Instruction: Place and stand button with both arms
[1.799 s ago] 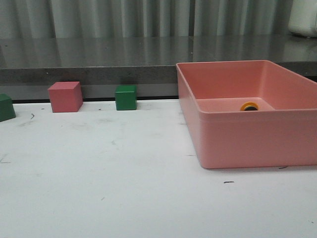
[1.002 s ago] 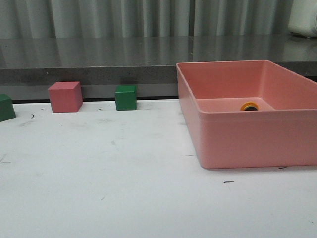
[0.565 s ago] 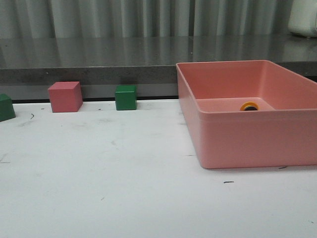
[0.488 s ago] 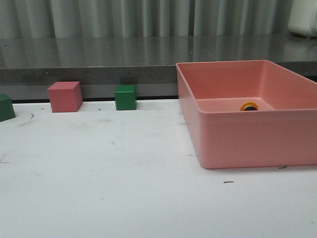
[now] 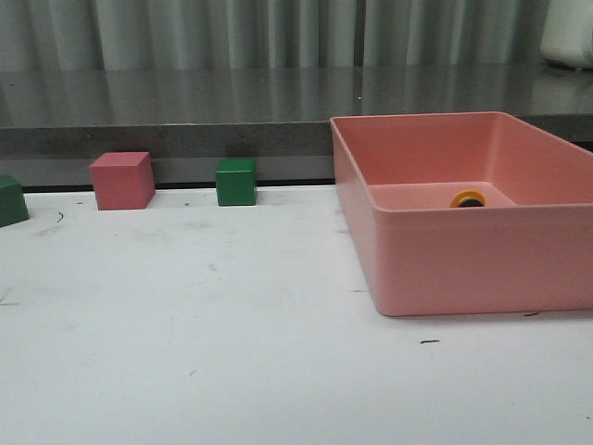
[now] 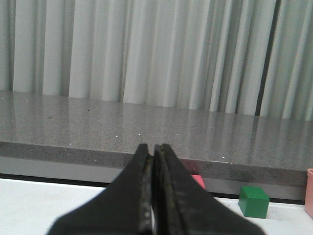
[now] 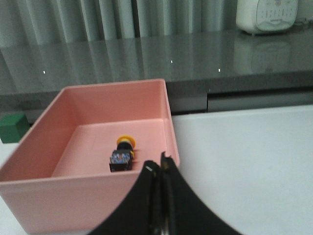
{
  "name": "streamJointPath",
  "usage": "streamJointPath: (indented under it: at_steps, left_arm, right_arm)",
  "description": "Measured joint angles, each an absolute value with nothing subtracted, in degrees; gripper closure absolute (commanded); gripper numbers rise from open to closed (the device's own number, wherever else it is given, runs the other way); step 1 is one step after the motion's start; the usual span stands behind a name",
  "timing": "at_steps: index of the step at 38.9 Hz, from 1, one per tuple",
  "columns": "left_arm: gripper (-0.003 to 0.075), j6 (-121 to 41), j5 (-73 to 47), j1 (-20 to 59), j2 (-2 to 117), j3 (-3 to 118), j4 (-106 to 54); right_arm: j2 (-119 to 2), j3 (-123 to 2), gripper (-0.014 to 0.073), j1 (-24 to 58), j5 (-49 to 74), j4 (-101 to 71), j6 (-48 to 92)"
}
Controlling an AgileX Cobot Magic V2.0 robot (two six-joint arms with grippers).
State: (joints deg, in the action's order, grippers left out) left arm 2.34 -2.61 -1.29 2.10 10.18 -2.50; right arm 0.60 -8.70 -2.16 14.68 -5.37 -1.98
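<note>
Yellow-capped black push-button lies on its side inside the pink rectangular plastic bin, right side of the white tabletop. Black left gripper pressed together, empty. Black right gripper pressed together, empty, raised well above the table. Pink cube and green cube far left.

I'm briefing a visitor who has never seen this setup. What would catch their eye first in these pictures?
The big pink bin on the right of the white table dominates, with the button lying on its side on the bin's floor, yellow cap toward the far wall. Along the table's far edge sit a pink cube and a green cube. Both the left gripper and right gripper have their jaws shut on nothing.
</note>
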Motion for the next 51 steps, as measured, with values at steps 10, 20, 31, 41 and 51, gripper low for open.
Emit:
streamJointPath:
  at_steps: [10,20,31,41,51]
  left_arm:
    - [0.0741,2.3,-9.3,-1.3,20.1,22.5,0.6]
    - [0.0740,2.3,-9.7,-1.3,28.1,24.7,0.9]
    - [0.0406,2.3,-8.5,-1.3,28.1,24.8,0.9]
    - [0.0029,2.3,-8.5,-1.3,28.1,24.8,0.9]
    - [0.0028,2.3,-8.5,-1.3,28.1,24.8,0.9]
  right_arm:
    - [-13.4,-24.0,0.0655,-2.2,23.3,-5.5,-2.0]
    - [-25.0,-29.5,0.0653,-2.2,24.3,-5.5,-2.0]
    - [-25.4,-29.6,0.0340,-2.2,24.6,-5.5,-2.0]
    - [-25.5,-29.6,-0.0069,-2.2,24.6,-5.5,-2.0]
    - [-30.6,-30.1,-0.0068,-2.2,24.0,-5.5,-2.0]
